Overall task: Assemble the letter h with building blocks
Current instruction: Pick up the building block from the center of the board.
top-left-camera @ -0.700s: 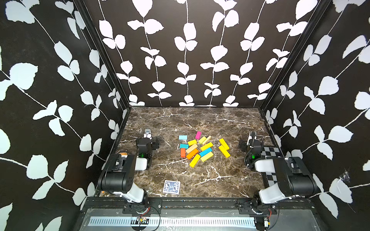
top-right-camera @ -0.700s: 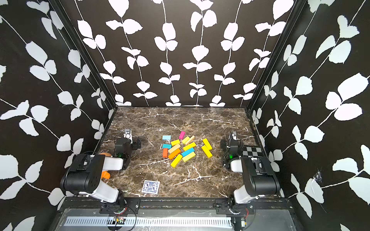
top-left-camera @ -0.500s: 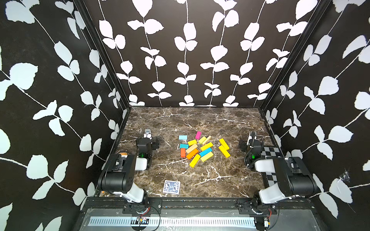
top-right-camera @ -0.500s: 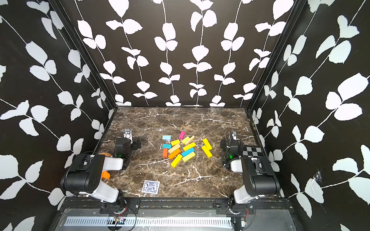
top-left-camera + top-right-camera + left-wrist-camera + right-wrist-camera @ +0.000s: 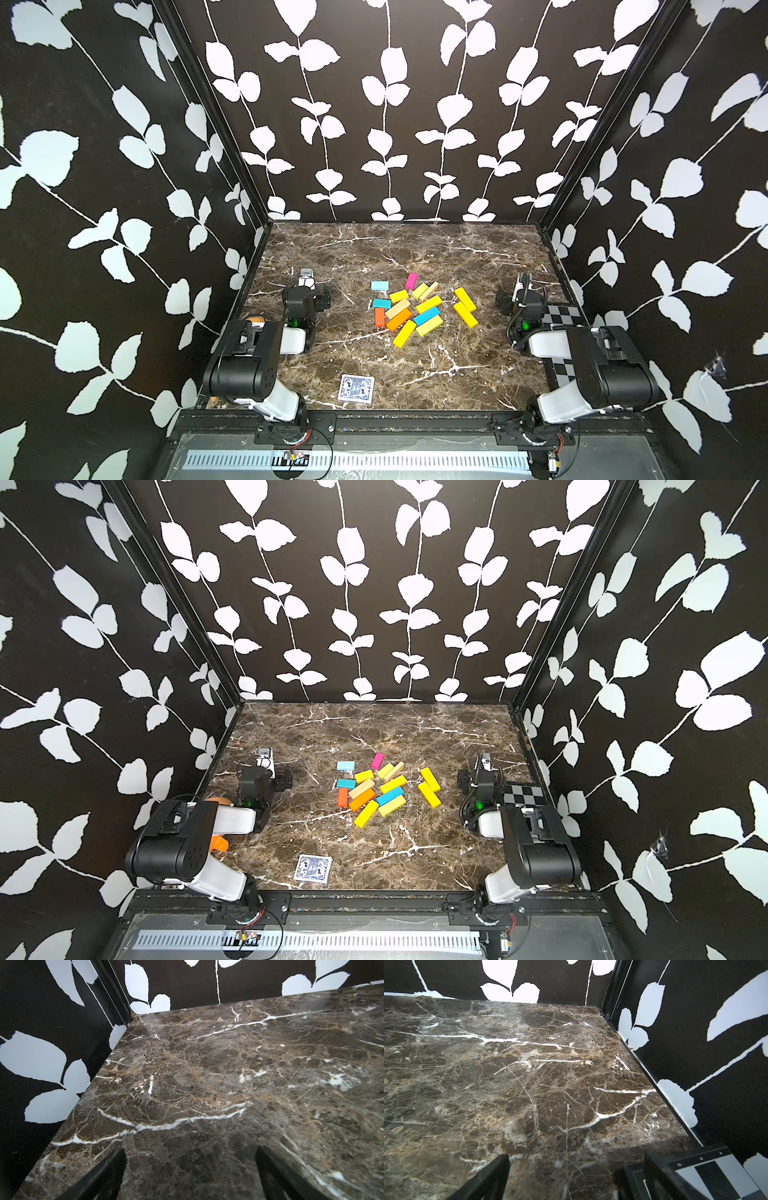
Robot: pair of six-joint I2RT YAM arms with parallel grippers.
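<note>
Black walls printed with white leaves close in three sides of a brown marble bench. The left arm and right arm sit folded low at the near corners, each pointing toward the back wall. Both sets of jaws are released and hold nothing. In each wrist view the two dark fingers stand wide apart over bare marble.

A black-and-white checkered board lies by the right wall, partly under the right arm. The building blocks lie flat in a loose heap at the middle of the bench, between the two arms and apart from both. They point every way, some touching. Two yellow blocks lie just beside the heap on the right-arm side. A pink block sits at its far edge.

A blue-backed card deck lies near the front edge. An orange toy shows partly behind the left arm.
</note>
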